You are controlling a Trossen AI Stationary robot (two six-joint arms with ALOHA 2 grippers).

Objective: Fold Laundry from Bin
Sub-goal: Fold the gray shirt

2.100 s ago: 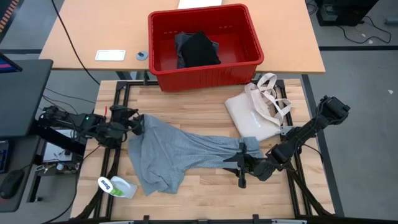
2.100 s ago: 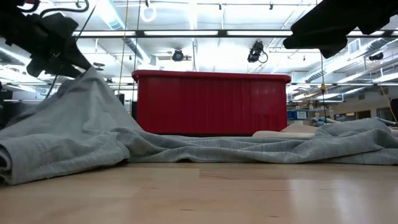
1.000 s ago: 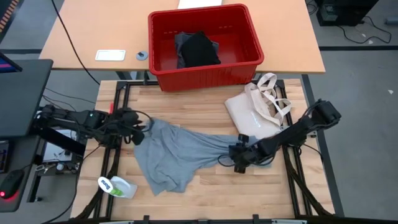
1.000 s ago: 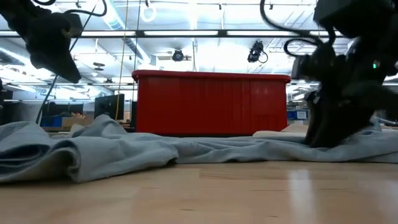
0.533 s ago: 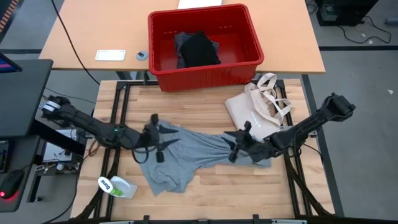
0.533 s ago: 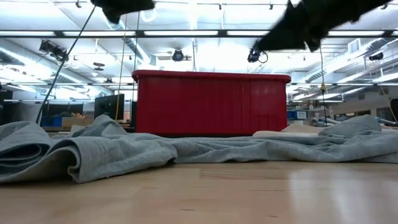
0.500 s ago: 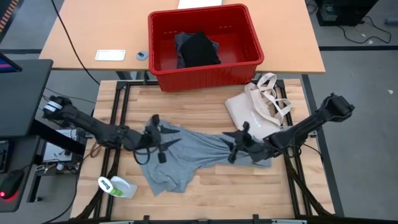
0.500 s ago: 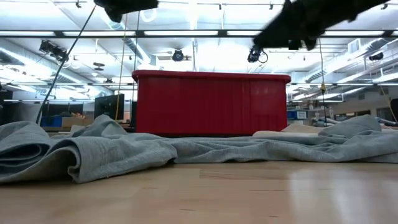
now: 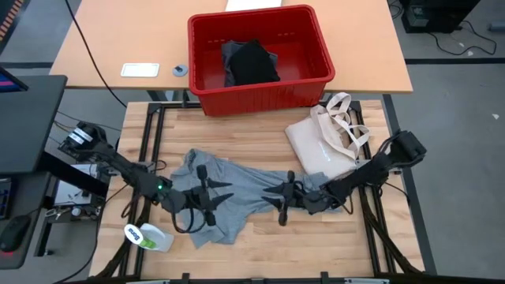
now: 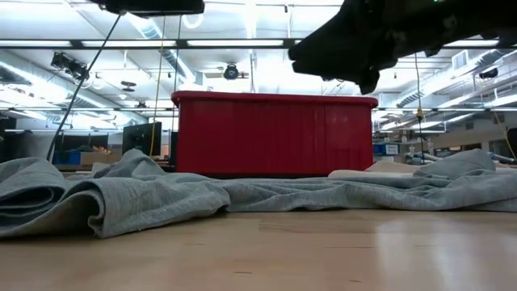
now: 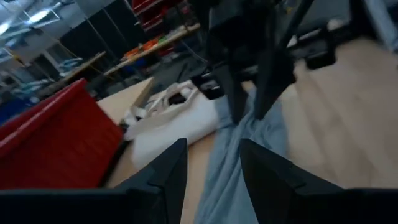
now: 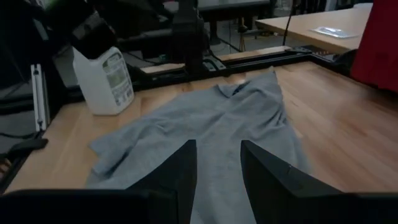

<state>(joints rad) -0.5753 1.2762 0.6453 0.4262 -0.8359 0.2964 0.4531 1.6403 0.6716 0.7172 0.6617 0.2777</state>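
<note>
You had one light grey T-shirt [image 9: 237, 197] on the slatted wooden table [image 9: 260, 134], a soft jersey knit lying rumpled in shallow folds, in front of the red bin [image 9: 256, 55]. The bin was one rigid plastic tub, rectangular with a thick rim and ribbed sloping sides; inside it lay one black garment [image 9: 252, 63], bunched, with a strip of darker grey cloth beside it.

Off the bin's front right corner sat one cream canvas tote bag [image 9: 323, 142], flat and squarish, its loop handles splayed toward the table edge. One white plastic bottle [image 9: 146, 235] with a green label lay well away from the bin, past the shirt's left end.

Two grippers, both above the shirt. The left gripper [image 9: 211, 193] hung over the shirt's left half, fingers apart, nothing between them. The right gripper [image 9: 282, 197] hung over the shirt's right half, fingers likewise apart and empty; its wrist view showed bare cloth past the dark fingers [image 12: 180, 168].

Against two seconds back: the shirt was then lifted at its left end by the left gripper, the right one hanging empty above the cloth. Now it lay about as long as before, let go at the left end, and both grippers had drawn inward over it, nearer each other.
</note>
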